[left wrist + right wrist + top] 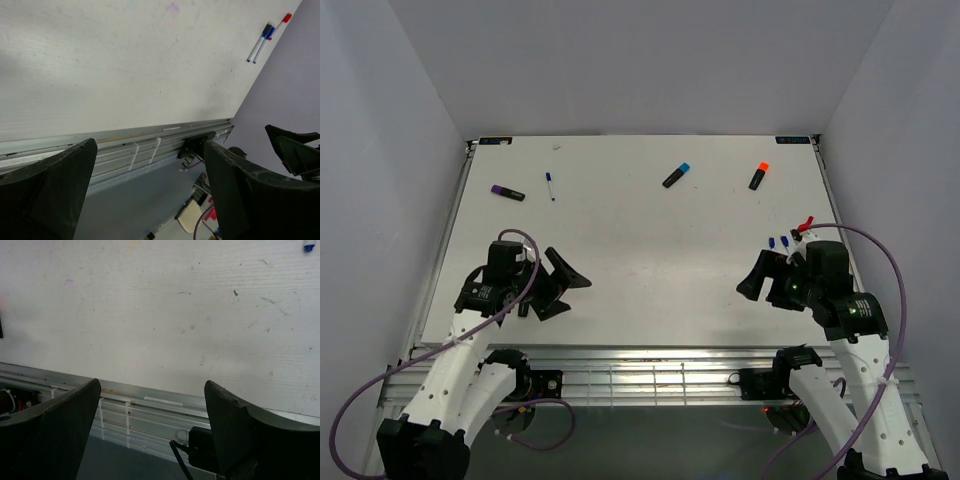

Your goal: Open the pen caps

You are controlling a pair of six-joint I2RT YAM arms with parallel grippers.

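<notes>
On the white table (640,240), far side, lie a black highlighter with a purple cap (497,189), a thin white pen with a slim blue cap (548,178), a highlighter with a blue cap (684,167) and one with an orange cap (764,167). Thin pens with blue caps (778,242) and a red cap (806,224) lie beside the right arm; they also show in the left wrist view (264,32). My left gripper (565,285) (150,145) is open and empty near the front left. My right gripper (755,275) (152,383) is open and empty at the front right. No magenta cap shows.
The table's metal front rail (650,365) runs below both grippers and shows in both wrist views (125,145) (160,402). Grey walls close in the table on three sides. A small blue bit (308,247) sits at the top right of the right wrist view.
</notes>
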